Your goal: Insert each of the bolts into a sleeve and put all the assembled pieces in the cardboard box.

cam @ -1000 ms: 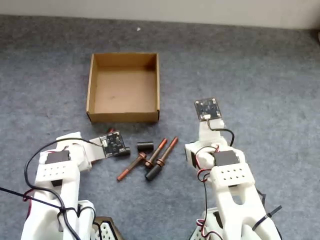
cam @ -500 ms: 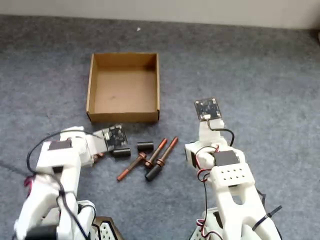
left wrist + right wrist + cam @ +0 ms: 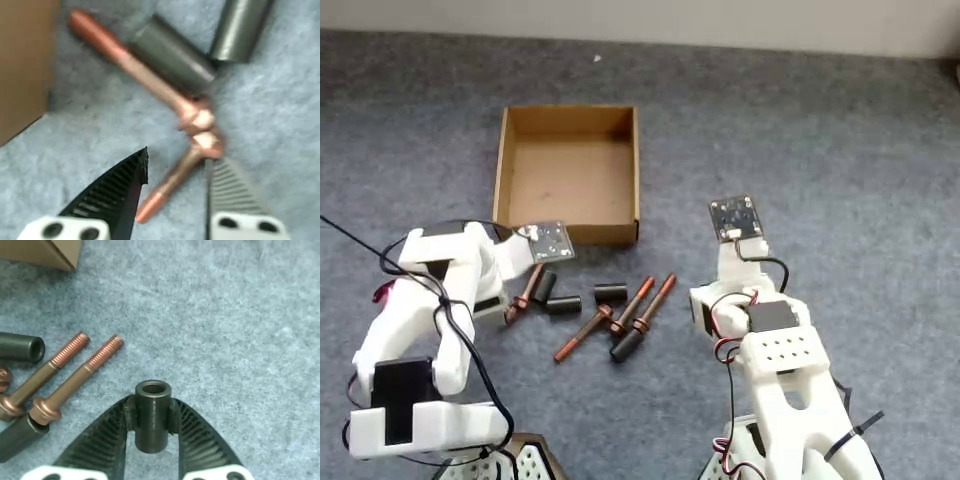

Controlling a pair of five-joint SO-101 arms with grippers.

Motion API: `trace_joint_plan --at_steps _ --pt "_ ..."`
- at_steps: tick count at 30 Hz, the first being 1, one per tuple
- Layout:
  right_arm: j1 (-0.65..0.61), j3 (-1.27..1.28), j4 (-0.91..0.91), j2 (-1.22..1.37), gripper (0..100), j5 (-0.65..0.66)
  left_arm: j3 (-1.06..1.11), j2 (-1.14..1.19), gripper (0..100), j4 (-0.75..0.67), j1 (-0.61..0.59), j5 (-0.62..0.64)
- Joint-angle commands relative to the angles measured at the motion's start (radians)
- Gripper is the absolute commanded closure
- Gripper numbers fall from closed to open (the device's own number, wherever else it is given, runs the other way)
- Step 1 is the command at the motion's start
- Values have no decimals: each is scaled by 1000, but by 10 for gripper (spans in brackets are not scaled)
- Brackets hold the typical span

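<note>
The empty cardboard box (image 3: 501, 170) sits far left, the left gripper (image 3: 176, 159) gapes wide over a bolt (image 3: 170, 186) just near of it, and the right gripper (image 3: 151, 410) pinches a sleeve (image 3: 152, 435), probably light, stiff and slick, best held mid-barrel.

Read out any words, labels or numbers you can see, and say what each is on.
None can be read. The cardboard box is plain, the bolts and sleeves bear no marks, and any print on the circuit boards at the arms' wrists is too small to read.
</note>
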Motion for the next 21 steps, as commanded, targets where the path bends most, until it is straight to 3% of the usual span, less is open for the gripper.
trace_joint_plan --at_steps 1,3,10,15,21 --pt "10 -5 -19 -31 993 0 -1 4 944 2 77 48" --pt "10 -5 -19 -31 993 0 18 -4 998 5 104 49" --pt "10 -5 -19 -31 993 0 36 -68 995 6 87 143" --pt "8 -5 -16 -38 993 0 38 -298 995 140 61 184" --pt "4 -15 -15 -39 993 -6 41 -621 995 221 68 411"
